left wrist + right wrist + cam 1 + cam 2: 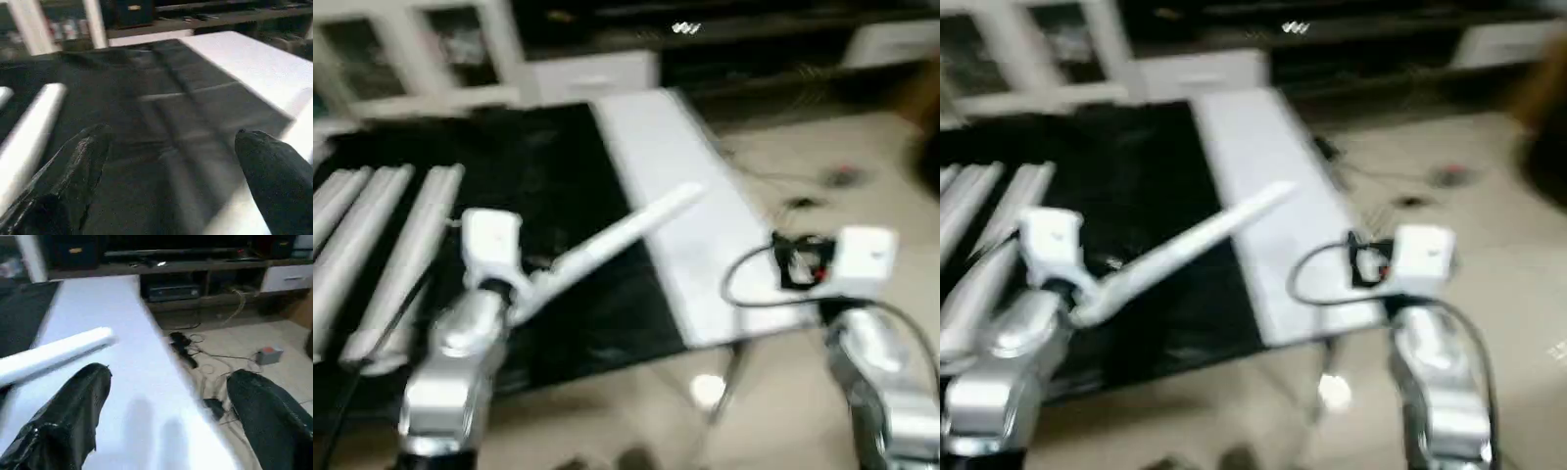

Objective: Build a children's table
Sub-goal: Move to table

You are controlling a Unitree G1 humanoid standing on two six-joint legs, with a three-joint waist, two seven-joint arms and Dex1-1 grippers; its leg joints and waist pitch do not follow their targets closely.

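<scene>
The right part of a black cloth-covered table (529, 166) is bare and white. Three white legs (382, 245) lie side by side at the left. A fourth leg (617, 235) slants from my left hand across the cloth, its tip over the white part. My left gripper (171, 132) is open; that leg (298, 127) runs past one finger (274, 176), and cloth shows between the fingers. My right gripper (168, 373) hangs open over the table's right edge (146, 323), with the leg's tip (63, 352) ahead of it.
A dark low shelf unit (724, 39) and white cabinets (421, 49) stand behind the table. Cables and small devices (186, 352) lie on the tiled floor to the right. The table's front edge is close to my arms.
</scene>
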